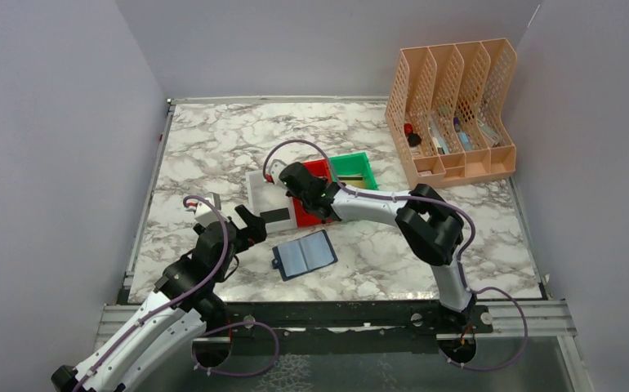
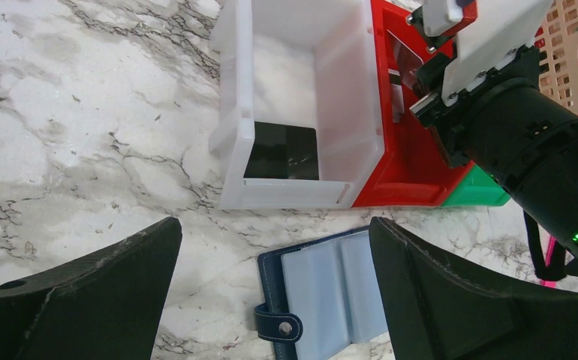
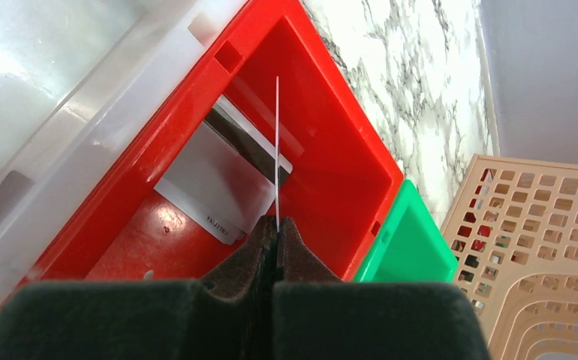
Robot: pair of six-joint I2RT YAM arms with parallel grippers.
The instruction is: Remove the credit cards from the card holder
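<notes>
The navy card holder [image 1: 305, 254] lies open on the marble, its pale-blue sleeves up; it also shows in the left wrist view [image 2: 329, 292]. My left gripper [image 1: 246, 222] hovers open just left of it, empty. My right gripper [image 1: 296, 181] is shut on a thin card [image 3: 277, 146], seen edge-on, over the red bin [image 3: 331, 161]. A silvery-grey card [image 3: 215, 180] lies in the red bin. A black card [image 2: 282, 151] lies in the white bin [image 2: 233, 135].
A green bin [image 1: 354, 170] stands right of the red bin. A peach mesh file organiser [image 1: 452, 110] stands at the back right. Grey walls close in the table on three sides.
</notes>
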